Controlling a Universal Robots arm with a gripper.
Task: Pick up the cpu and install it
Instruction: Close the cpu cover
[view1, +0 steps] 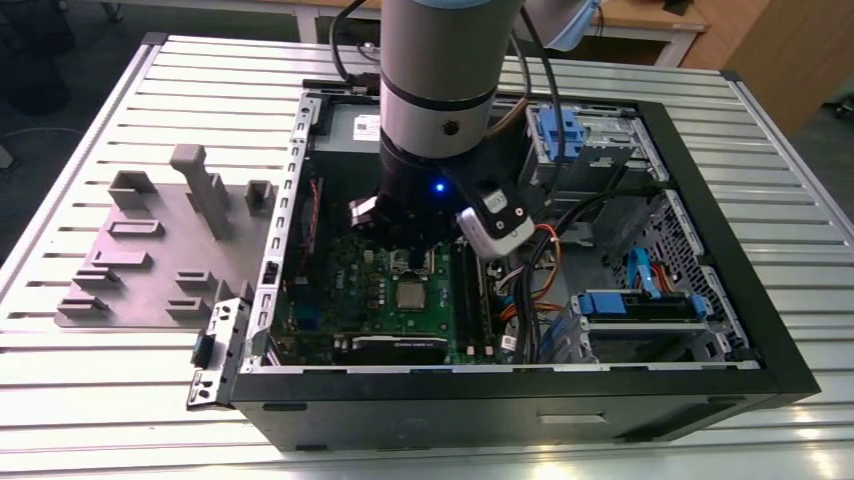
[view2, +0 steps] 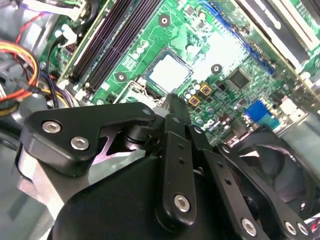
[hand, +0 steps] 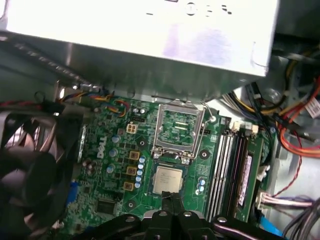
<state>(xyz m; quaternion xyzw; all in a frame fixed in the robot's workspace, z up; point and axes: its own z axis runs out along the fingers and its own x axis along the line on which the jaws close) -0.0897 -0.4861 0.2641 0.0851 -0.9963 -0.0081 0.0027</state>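
Your gripper (hand: 172, 199) is nearest in the first wrist view. Its jaws are drawn together with nothing between them, and the tips form a thin dark wedge over the green motherboard (hand: 115, 165). Just beyond those tips you see the cpu (hand: 167, 180), lying flat in its socket with the silver top facing up. The tips overlap its near edge in the picture, and you cannot tell whether they touch it. Past the cpu, the hinged frame (hand: 158, 127) is swung open on the far side of the socket, leaving the chip uncovered. Beside the socket on one side, the memory sticks (hand: 235, 170) run in parallel slots. On the opposite side, a black fan (hand: 25, 165) sits at the board's edge. Red, orange and yellow wires (hand: 295, 130) bunch up beyond the memory sticks. Farther off, the big grey metal box (hand: 150, 40) overhangs the far end of the board. In the exterior view, your arm (view1: 441, 80) comes down from above into the open computer case (view1: 534, 410). There the cpu shows as a small silver square in the middle of the board, just below the wrist. Blue drive brackets (view1: 641, 305) sit inside the case toward the exterior view's right. The case lies on its side on the slatted metal bench (view1: 120, 400). A grey fixture plate (view1: 147, 270) with upright blocks rests on the bench just beside the case, on the exterior view's left.
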